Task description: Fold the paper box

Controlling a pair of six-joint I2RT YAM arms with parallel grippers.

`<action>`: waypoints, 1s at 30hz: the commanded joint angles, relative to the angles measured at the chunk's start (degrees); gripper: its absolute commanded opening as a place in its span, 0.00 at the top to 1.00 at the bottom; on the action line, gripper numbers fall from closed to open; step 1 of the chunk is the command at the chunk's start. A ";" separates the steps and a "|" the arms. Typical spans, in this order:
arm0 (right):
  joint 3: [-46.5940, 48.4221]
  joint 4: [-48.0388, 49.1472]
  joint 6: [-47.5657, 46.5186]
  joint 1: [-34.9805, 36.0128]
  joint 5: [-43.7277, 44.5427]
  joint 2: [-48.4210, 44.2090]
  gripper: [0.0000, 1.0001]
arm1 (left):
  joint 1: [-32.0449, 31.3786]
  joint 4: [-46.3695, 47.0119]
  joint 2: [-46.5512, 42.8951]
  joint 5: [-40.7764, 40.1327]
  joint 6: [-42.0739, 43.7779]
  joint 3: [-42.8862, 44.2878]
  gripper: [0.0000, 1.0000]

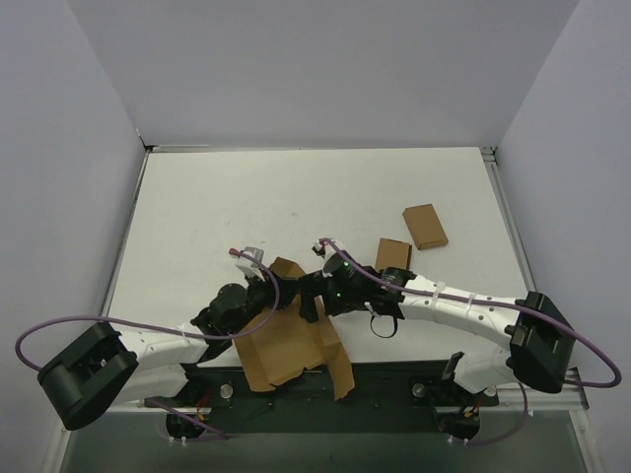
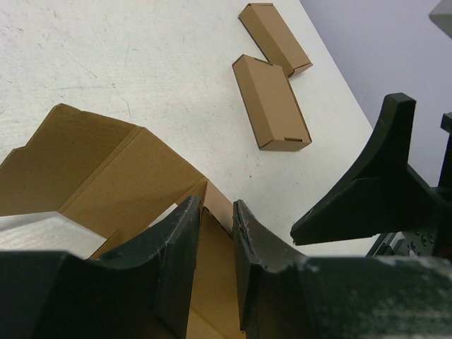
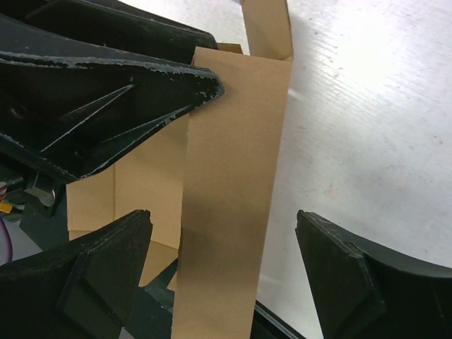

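"The paper box (image 1: pixel 281 357), where is it lying?"

"It is lying partly unfolded at the near edge of the bench (image 1: pixel 246 207), between the two arms, with one flap reaching over the dark rail by the arm bases."

"Is the left pincer (image 2: pixel 217 205) holding it?"

"Yes. Its fingers (image 2: pixel 176 254) are clamping an upright brown flap, and the cardboard is sitting pinched in the narrow gap between them."

"And the right pincer (image 3: pixel 224 219)?"

"It is standing wide open. Its fingers (image 3: pixel 106 272) are straddling a tall narrow strip of the same box, one on each side, and I cannot tell whether either is touching it."

"Are the two pincers working close together?"

"They are hovering just beside each other over the far part of the box. In the right wrist view the left one is showing right against the strip."

"Is anything else lying on the bench?"

"A small box (image 1: pixel 425 226) is lying flat toward the far right. A second small box (image 1: pixel 392 254) is lying near it, just behind the right arm."
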 commanded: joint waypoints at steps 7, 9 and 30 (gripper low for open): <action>-0.34 3.64 -0.08 -1.66 -6.51 5.01 0.20 | -0.22 4.13 -2.41 0.41 1.93 -1.63 0.65; -0.43 4.52 0.18 -1.66 -7.48 5.45 0.23 | -0.13 4.13 -2.76 0.50 2.02 -1.89 0.65; 2.46 -1.61 -3.06 -1.66 -2.31 6.42 0.63 | 0.83 -5.70 -11.01 -0.20 4.66 1.53 0.23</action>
